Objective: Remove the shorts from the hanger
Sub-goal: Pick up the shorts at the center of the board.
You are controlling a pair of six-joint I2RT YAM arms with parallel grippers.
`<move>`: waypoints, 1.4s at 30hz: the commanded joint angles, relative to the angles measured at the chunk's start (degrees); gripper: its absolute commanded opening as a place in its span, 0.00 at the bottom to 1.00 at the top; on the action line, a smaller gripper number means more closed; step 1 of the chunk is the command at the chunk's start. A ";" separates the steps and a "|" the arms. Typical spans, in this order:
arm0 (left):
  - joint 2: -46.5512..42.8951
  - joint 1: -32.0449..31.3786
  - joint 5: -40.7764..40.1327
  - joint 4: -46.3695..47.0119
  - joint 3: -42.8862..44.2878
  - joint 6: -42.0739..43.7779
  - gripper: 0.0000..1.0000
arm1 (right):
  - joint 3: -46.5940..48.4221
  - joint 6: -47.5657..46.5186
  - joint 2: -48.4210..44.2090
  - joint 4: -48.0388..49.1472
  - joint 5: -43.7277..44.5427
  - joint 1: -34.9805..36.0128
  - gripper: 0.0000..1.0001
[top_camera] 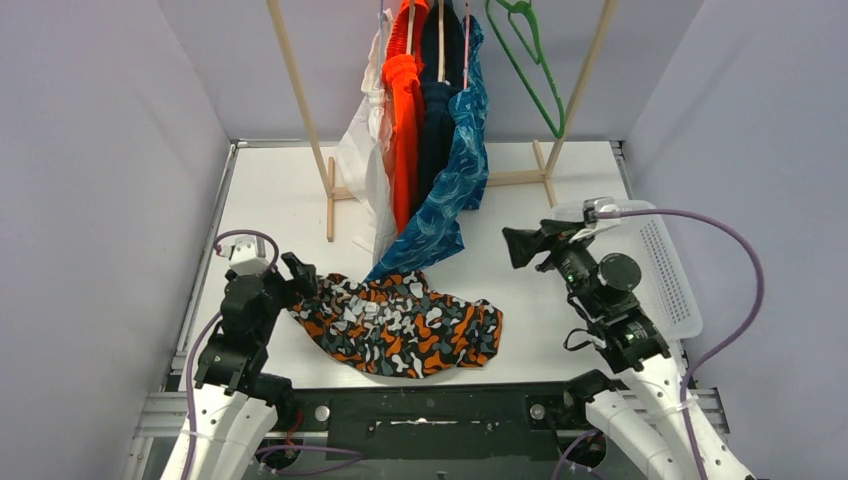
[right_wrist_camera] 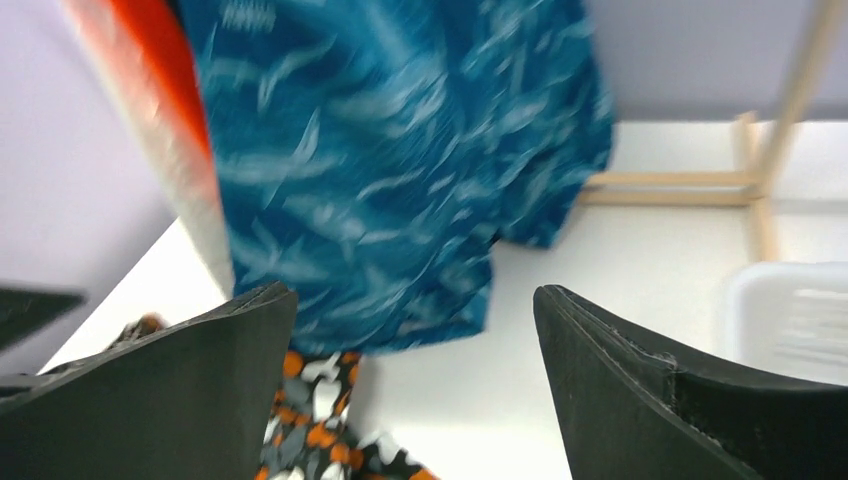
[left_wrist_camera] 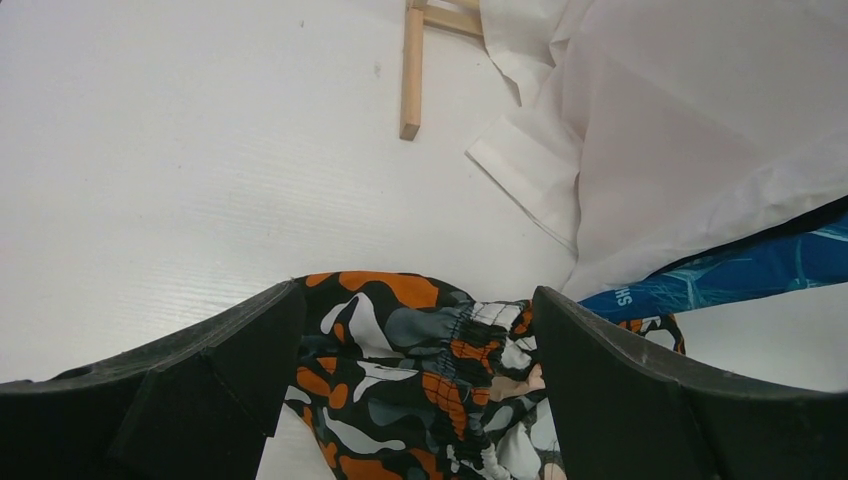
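- Top view: the camouflage shorts (top_camera: 400, 325) lie crumpled on the table (top_camera: 280, 200), their edge right at the tips of the left gripper (top_camera: 300, 275), whose jaws are spread.
- The right gripper (top_camera: 520, 245) is also spread and holds nothing. The blue leaf-patterned shorts (top_camera: 455, 170) hang ahead of it and to its left.
- Beyond them on the wooden rack (top_camera: 300, 100) hang the navy shorts (top_camera: 435, 130), orange shorts (top_camera: 403, 130) and white shorts (top_camera: 360, 160). A bare green hanger (top_camera: 525, 60) is above the right gripper.
- So one pair looks done and four remain, and the blue pair seems next.
- Left wrist view: the gathered elastic waistband of the camouflage shorts lies between the wide fingers (left_wrist_camera: 590, 350), loose rather than pinched. Thin, creased white cloth is ahead and to the right.
- Right wrist view: this view is blurred. The blue pair fills the space straight ahead of the fingers (right_wrist_camera: 220, 350) as limp, thin fabric with a wavy print. A perforated white basket (right_wrist_camera: 790, 320) sits to the right.
- To do it well, take the fabric high near the waistband in a full fold, then draw it off along the hanger, not straight down. A low pinch on such slippery cloth would likely slide.
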 commanded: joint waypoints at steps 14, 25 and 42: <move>0.68 2.51 -2.06 1.00 0.62 -1.44 0.85 | -2.33 -42.61 30.51 11.48 -12.72 34.84 1.00; 0.69 2.71 -4.25 0.11 0.79 -2.47 0.85 | 4.71 -46.88 46.96 8.42 -15.46 35.88 0.98; 1.32 3.00 -3.48 0.39 0.62 -2.48 0.85 | 11.88 -45.19 63.97 5.54 -13.39 36.45 1.00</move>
